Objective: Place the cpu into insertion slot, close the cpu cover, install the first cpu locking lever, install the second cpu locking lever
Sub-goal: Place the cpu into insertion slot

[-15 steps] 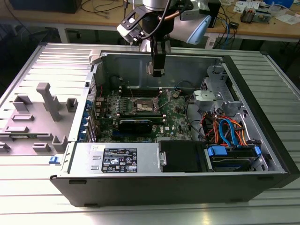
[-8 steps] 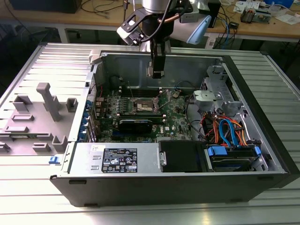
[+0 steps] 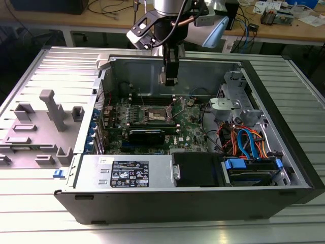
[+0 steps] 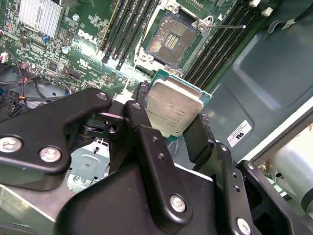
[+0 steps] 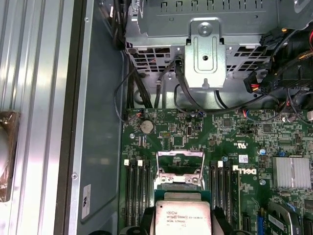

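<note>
My claw is clamped on the cpu, one finger on each of two opposite edges, so the metal top faces the second wrist view and nothing presses on its flat faces. The chip hangs inside the open computer case, above the motherboard and clear of it, not yet seated. The insertion slot lies bare just beyond the chip, its dark pin field exposed between the memory slots. In the first wrist view the cpu cover stands tipped up off the socket, which I judge is why the way down is free. A thin wire lever sticks out to one side, unlatched. The chip looks roughly square to the socket's edges but offset from it, so I'd call this the approach to placing. The case sits on the ribbed bench
</note>
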Robot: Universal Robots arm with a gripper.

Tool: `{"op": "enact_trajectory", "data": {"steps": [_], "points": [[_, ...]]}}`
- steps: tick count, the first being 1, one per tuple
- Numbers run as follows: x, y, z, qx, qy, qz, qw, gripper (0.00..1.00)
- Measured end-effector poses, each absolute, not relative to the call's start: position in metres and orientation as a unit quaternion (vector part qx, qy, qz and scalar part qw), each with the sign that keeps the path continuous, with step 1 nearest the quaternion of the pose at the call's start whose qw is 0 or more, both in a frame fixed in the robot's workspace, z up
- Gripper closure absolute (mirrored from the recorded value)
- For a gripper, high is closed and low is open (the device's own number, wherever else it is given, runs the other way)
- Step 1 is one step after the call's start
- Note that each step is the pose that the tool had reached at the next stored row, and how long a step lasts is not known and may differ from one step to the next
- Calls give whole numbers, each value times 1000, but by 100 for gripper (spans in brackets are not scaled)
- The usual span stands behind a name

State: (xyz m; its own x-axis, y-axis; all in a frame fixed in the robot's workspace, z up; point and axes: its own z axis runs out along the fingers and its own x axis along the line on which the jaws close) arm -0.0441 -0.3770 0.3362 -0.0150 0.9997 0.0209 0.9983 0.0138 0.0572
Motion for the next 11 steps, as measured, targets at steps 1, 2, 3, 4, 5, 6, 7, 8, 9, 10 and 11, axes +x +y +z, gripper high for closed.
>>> {"op": "enact_trajectory", "data": {"steps": [1,2,3,4,5,6,7,8,9,10,11], "points": [[-44,-377,336,702,712,28,13,46],[-44,-377,336,702,712,28,13,46],[-44,-377,335,702,712,28,13,46],[-44,-378,335,702,712,28,13,46],[-44,-378,335,702,712,28,13,46],[-44,-378,335,702,712,28,13,46],[-44,-378,335,702,712,28,13,46],[-44,-378,334,702,712,28,13,46],[-44,-378,334,702,712,28,13,46],[-44,-378,334,702,712,28,13,46],[-44,-378,334,702,712,28,13,46]]}}
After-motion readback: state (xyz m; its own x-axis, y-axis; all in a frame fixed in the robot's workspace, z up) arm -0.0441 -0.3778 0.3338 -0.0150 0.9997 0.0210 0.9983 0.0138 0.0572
